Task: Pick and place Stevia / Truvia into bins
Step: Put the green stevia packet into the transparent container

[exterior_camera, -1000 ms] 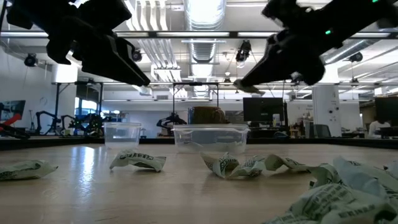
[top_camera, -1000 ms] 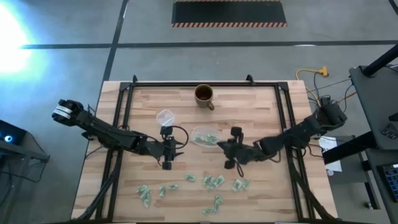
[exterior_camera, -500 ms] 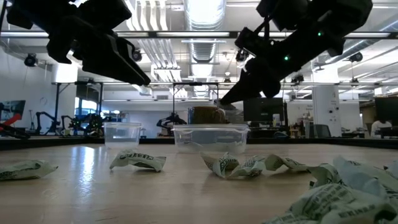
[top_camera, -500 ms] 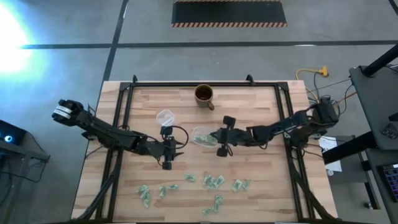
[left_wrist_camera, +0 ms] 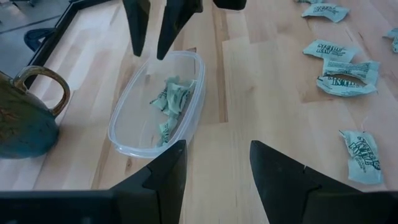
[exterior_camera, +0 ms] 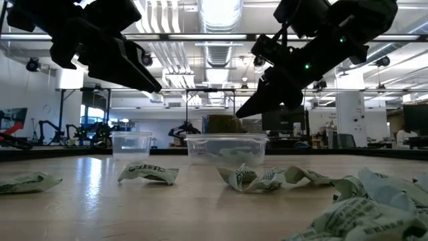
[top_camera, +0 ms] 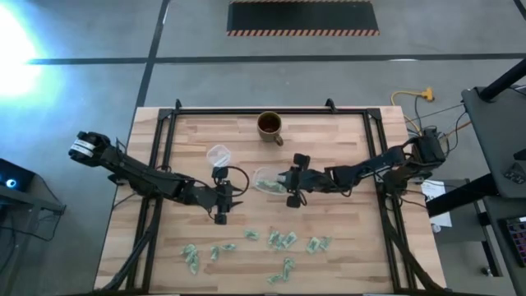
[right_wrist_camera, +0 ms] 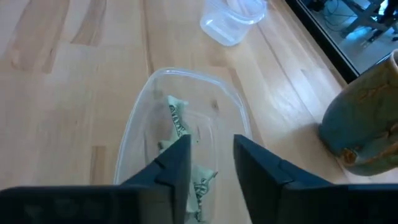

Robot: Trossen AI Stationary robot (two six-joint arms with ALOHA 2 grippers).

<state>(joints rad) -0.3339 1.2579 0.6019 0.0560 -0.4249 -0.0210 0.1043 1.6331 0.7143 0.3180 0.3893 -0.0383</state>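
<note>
Several sachets [left_wrist_camera: 169, 102] lie in the bin [left_wrist_camera: 127, 118]; the right gripper [top_camera: 289, 180] hangs above it, fingers apart and empty, and next needs a loose sachet [top_camera: 283, 240] off the desk [top_camera: 345, 148].

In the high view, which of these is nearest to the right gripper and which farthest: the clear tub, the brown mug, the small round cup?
Measured from the right gripper, in the high view:
1. The clear tub: right at the fingers, which hang over its edge.
2. The brown mug: at the table's far edge.
3. The small round cup: beyond the tub, toward the left arm.
</note>
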